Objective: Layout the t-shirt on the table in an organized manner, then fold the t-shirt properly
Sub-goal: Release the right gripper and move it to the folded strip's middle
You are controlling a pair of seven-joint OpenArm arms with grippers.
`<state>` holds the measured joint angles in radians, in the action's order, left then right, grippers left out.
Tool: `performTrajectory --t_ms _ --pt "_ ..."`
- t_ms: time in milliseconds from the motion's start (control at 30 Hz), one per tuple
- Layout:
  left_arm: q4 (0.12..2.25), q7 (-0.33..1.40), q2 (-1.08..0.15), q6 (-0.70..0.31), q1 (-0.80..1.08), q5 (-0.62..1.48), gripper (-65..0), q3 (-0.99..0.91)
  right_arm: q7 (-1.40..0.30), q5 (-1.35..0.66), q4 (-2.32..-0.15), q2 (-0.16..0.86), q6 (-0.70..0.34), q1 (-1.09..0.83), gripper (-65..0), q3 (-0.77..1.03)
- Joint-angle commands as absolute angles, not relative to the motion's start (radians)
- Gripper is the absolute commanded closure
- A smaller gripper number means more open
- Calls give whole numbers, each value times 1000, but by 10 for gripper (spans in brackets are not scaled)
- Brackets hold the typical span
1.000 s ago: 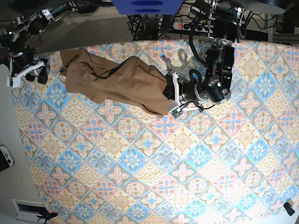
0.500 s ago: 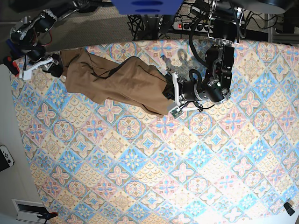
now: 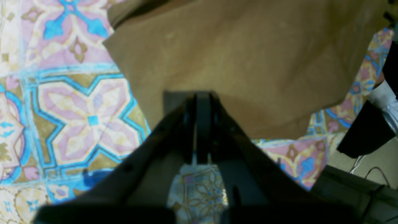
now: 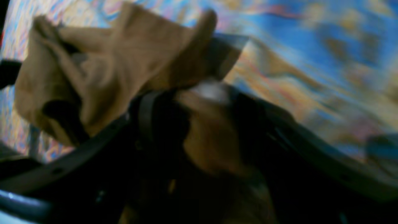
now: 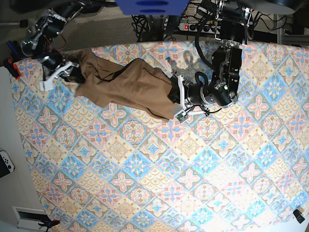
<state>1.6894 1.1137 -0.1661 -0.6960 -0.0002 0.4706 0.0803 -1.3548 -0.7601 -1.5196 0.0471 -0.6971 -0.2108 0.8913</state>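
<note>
The tan-brown t-shirt [image 5: 130, 84] lies bunched in a long crumpled strip on the far left part of the table [image 5: 159, 183]. My left gripper [image 5: 177, 99] is at the shirt's right end, shut on its edge. In the left wrist view the fingers [image 3: 189, 124] meet on top of the fabric [image 3: 248, 53], with the patterned table [image 3: 77, 118] beside them. My right gripper [image 5: 65, 72] is at the shirt's left end. The blurred right wrist view shows that gripper [image 4: 189, 84] with its jaws apart and shirt fabric [image 4: 102, 71] bunched between and beyond them.
A power strip with cables [image 5: 193, 26] lies along the far table edge behind the left arm. A blue object [image 5: 149, 6] hangs at the top. A white controller [image 5: 6, 164] sits off the table's left side, and a small black object [image 5: 299, 216] at the near right corner.
My right arm has swung from beyond the table's left edge rightward into the shirt's left end, which has shifted a little to the right. The left arm has stayed put.
</note>
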Motion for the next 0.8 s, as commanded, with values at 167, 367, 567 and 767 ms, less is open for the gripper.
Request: performTrajectory --t_ms 167,367,567,767 --pt "1704 1095 -170 -698 -15 486 0 73 -1396 -736 -1524 47 -698 -219 -304 826" --pt "1707 1095 -176 -698 -15 487 0 71 -1396 -736 -1524 47 -698 -219 0 825" --pt "1709 1095 -202 -698 -7 489 0 70 -1396 -736 -1517 51 -698 -216 0 829" --pt "1802 1095 -197 -698 38 493 0 10 -1396 -736 -1521 127 -698 -191 0 829"
